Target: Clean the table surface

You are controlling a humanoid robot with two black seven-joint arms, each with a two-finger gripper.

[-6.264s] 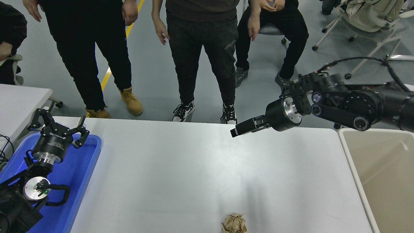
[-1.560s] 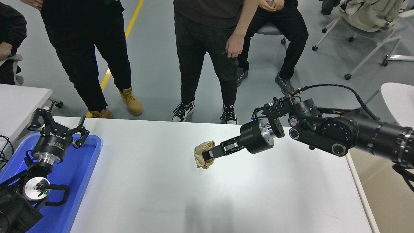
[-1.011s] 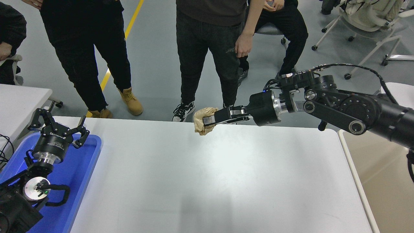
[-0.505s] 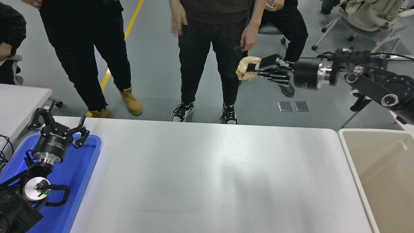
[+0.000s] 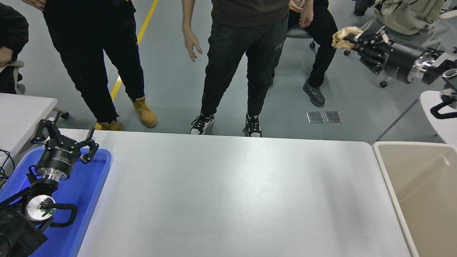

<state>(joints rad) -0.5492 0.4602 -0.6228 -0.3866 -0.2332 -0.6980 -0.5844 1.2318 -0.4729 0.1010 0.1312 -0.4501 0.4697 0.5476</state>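
Observation:
The table surface (image 5: 228, 192) is a wide plain white top with nothing lying on it. My right gripper (image 5: 351, 38) is raised high at the upper right, beyond the table's far edge, and is shut on a crumpled ball of brown paper (image 5: 342, 37). The arm behind it runs to the right picture edge. My left gripper (image 5: 63, 141) is parked at the lower left, over the blue tray (image 5: 94, 178), with its fingers spread open and empty.
A beige bin (image 5: 423, 192) stands against the table's right edge. A smaller white table (image 5: 21, 114) is at the far left. Several people stand or sit beyond the far edge, one hand (image 5: 192, 44) hanging loose. Chairs stand at the upper right.
My right gripper picked the brown paper ball off the table, lifted it past the far edge and swung it up and to the right. The left arm has not moved.

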